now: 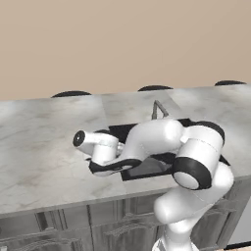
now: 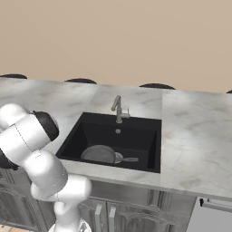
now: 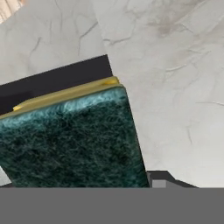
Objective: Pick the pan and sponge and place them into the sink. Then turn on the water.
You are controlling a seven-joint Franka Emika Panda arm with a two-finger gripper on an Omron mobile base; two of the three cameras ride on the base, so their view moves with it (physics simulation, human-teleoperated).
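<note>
The pan (image 2: 100, 153) lies on the floor of the black sink (image 2: 77, 130), in its front left part, with the handle pointing to the right; the faucet (image 2: 118, 109) stands behind the basin and I see no stream coming from it. The arm (image 1: 152, 139) bends low over the left edge of the sink, and the grey marble counter (image 1: 44, 152) spreads around it. In the hand view the sponge (image 3: 70, 140) is very close, green face toward the camera, yellow layer along its upper edge, and a black strip of the sink shows behind it; 1 finger tip (image 3: 158, 180) shows at its right. The gripper (image 3: 87, 186) seems to stand wide around the sponge, but I cannot tell if it really clamps it.
</note>
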